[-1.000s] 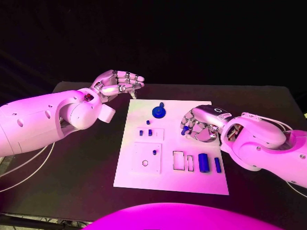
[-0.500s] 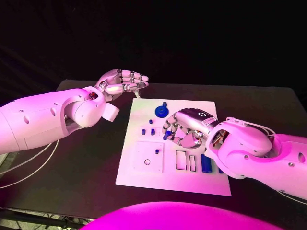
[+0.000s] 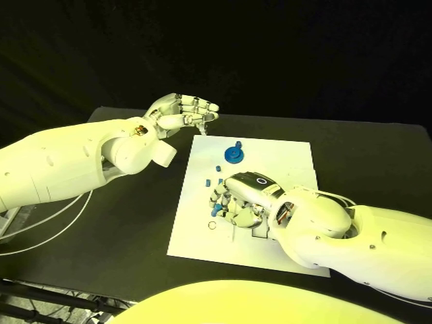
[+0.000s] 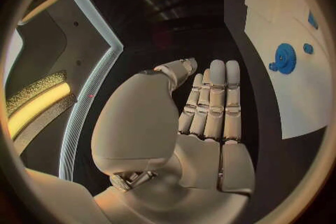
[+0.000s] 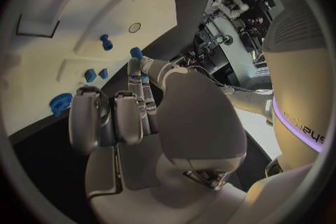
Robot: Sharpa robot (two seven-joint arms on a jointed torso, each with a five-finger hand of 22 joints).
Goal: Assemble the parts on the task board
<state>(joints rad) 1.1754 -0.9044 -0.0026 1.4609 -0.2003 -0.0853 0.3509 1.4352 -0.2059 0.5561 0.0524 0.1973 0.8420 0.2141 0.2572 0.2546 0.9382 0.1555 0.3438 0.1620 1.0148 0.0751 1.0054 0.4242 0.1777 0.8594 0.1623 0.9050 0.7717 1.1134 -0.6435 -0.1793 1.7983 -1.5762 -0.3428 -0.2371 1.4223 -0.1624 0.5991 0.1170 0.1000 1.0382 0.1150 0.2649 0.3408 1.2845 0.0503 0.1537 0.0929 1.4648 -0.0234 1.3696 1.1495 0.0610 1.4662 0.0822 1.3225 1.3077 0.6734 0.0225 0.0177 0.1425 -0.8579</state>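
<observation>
Head view: the left hand [image 3: 184, 111] hovers past the board's [image 3: 275, 162] far left corner, fingers curled on nothing. The right hand [image 3: 237, 200] reaches low over the board's middle, pinching a small blue part [image 3: 217, 210]. A blue disc [image 3: 235, 155] sits near the far edge.

Left wrist view: fingers [image 4: 212, 102] lie together, empty.

Right wrist view: fingertips hold the part [image 5: 136, 53] above the board [image 5: 42, 61].

Blue parts [image 3: 233, 156] on white task board [image 3: 284, 158]

Head view overhead; wrist views close; all share task board [image 3: 275, 158].
</observation>
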